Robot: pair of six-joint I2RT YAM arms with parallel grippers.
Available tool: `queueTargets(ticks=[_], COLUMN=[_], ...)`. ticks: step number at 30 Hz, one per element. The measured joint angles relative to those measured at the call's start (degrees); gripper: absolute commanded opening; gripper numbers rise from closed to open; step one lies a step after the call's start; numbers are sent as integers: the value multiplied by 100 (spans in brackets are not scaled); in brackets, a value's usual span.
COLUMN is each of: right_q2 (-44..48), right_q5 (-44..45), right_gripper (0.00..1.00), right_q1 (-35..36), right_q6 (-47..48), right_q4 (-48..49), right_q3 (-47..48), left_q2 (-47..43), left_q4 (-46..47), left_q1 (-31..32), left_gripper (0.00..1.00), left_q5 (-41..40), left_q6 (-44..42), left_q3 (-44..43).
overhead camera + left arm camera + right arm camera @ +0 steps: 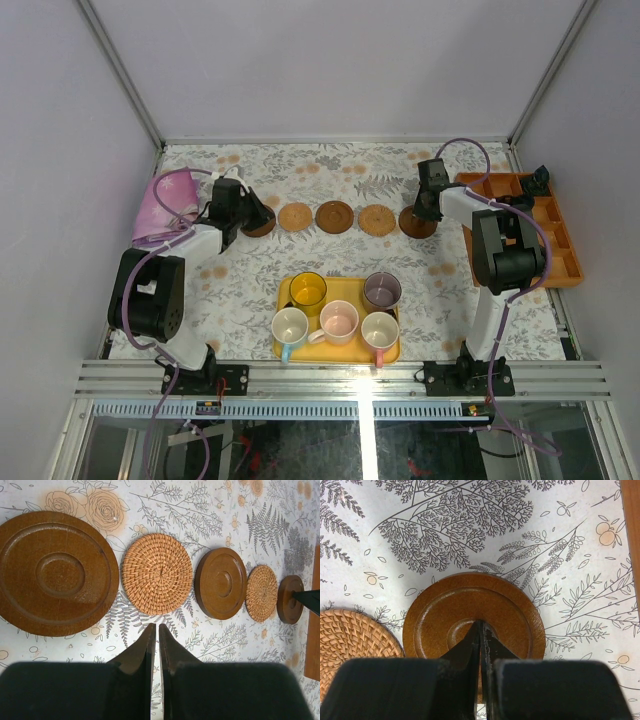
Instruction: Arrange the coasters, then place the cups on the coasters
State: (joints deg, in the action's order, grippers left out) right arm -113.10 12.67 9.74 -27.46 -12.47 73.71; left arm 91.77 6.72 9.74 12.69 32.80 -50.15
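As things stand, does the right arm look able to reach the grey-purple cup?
Probably yes: the grey-purple cup sits back right on the tray, only bare cloth between it and the shut right gripper.

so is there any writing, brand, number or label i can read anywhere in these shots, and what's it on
None can be read.
coasters: wood grain and weave only, no lettering.
cups and yellow tray: plain, no print visible.
tablecloth: flower and fern pattern, no words.
small coloured spot on the front rail: too small to tell whether it bears text.
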Motion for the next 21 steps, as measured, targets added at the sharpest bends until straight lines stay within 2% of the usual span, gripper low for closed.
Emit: queueTargets(ticks=[21], right_q2=[2], right_q5=[-138], right_gripper=[0], right_q1=[-13], right_q6=[76], right_q4=[50], right_q3=[2], left_q2=[52], left_q4=[-2], left_q1=[0], left_gripper=[5], left_q5=[7], left_q6=[-2], left_q3=[31])
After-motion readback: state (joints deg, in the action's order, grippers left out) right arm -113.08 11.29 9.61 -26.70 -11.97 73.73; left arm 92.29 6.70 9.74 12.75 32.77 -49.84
